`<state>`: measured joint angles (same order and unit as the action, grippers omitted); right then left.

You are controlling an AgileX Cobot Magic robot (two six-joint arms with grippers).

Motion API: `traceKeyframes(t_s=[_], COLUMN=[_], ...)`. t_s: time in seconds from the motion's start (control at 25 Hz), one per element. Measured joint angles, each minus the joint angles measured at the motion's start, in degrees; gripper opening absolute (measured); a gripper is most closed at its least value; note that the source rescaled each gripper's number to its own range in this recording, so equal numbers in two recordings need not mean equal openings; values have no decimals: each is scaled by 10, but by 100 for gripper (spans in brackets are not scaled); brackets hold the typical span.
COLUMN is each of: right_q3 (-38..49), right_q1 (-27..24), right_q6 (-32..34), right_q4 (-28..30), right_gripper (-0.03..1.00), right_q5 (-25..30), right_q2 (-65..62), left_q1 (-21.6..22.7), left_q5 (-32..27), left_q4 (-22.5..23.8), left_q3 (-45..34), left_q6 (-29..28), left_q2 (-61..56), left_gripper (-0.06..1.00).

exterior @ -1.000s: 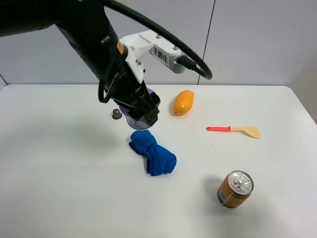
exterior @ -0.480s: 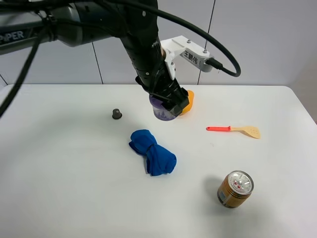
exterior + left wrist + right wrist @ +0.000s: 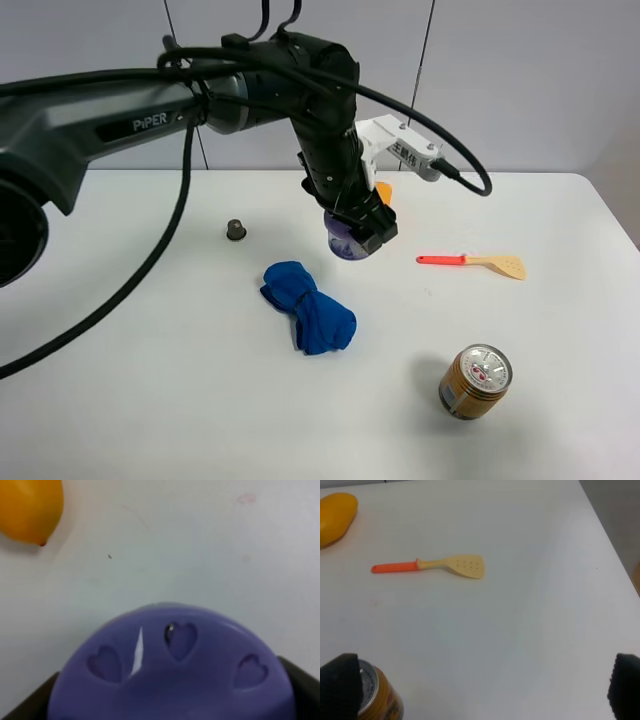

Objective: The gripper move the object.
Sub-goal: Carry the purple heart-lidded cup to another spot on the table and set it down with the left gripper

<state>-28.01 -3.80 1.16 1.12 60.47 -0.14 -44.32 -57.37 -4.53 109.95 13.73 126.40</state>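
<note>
The object (image 3: 343, 243) is a small round container with a lilac-purple lid and clear sides. My left gripper (image 3: 358, 228) is shut on it and holds it low over the white table (image 3: 150, 380), just right of the middle and in front of the mango. In the left wrist view the lid with heart-shaped dimples (image 3: 170, 675) fills the lower half, with a black jaw at each side. My right gripper (image 3: 480, 692) is open and empty, above the table near the gold can (image 3: 376, 698); it does not show in the exterior view.
An orange mango (image 3: 384, 189) lies just behind the held container, mostly hidden by the arm. A spatula with a red handle (image 3: 470, 262) lies to the right. A blue cloth (image 3: 308, 305), a gold can (image 3: 475, 380) and a tiny grey cap (image 3: 235, 229) are also on the table.
My left arm has carried the purple container to the right, from beside the grey cap to a spot in front of the mango. The other things have not moved.
</note>
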Motion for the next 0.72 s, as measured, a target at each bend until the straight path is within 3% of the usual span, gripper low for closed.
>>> traceKeyframes(t_s=[0.36, 0.72], right_q3=[0, 0], right_q1=[0, 0], right_q6=[0, 0], right_q4=[0, 0], right_gripper=[100, 100], right_q5=[0, 0], right_q2=[0, 0], left_q1=[0, -9], left_q5=[78, 88], left_q4=[0, -3], left_q3=[3, 3], left_q6=[16, 34], left_q2=[62, 106], left_gripper=[1, 1])
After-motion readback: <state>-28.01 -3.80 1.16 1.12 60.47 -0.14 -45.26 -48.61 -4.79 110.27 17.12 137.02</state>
